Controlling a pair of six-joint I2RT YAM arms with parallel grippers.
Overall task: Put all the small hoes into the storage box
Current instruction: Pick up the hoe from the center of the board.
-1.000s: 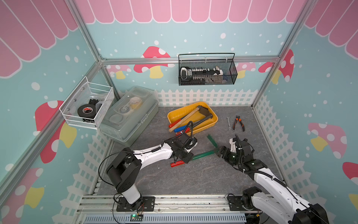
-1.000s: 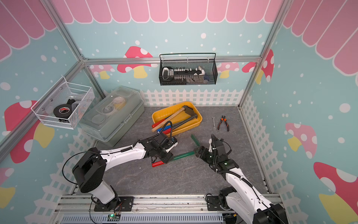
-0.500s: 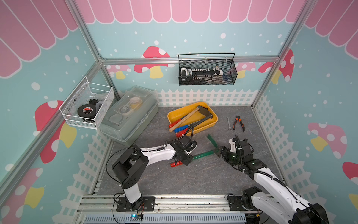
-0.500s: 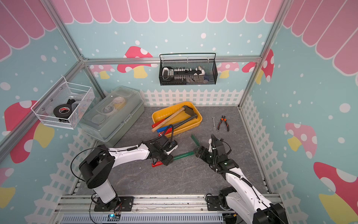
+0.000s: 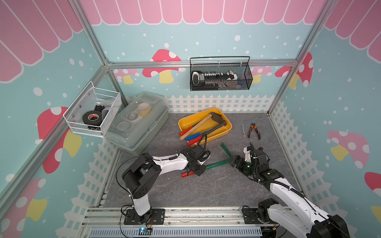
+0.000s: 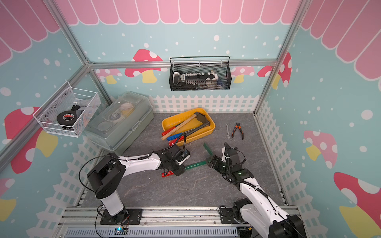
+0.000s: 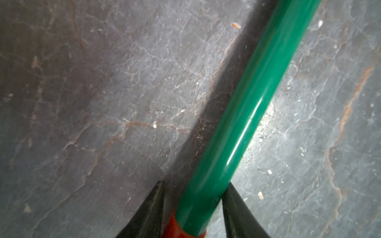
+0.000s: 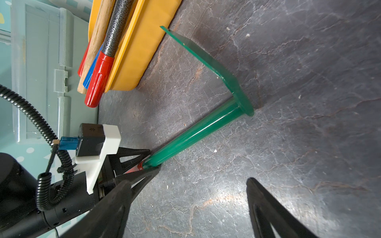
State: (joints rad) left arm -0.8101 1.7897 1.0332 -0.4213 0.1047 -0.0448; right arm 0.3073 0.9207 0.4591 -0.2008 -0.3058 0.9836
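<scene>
Small hoe [image 5: 216,164], green-handled with a red grip and flat green blade, lies on the grey bench [image 5: 206,191] just before the shallow yellow plastic storage box [image 5: 216,135]. Left pincer [image 7: 192,186] sits narrow astride the handle; whether it is clamped I cannot tell. Right pincer [image 8: 186,180] is wide and empty. Seat the grip firmly before lifting.

Green hoe [image 5: 216,163] beside yellow storage box [image 5: 221,133]

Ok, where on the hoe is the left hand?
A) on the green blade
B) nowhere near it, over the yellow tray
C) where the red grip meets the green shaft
C: in the left wrist view the left hand has a finger on each side of the hoe, right where its red grip meets its green shaft.
</scene>
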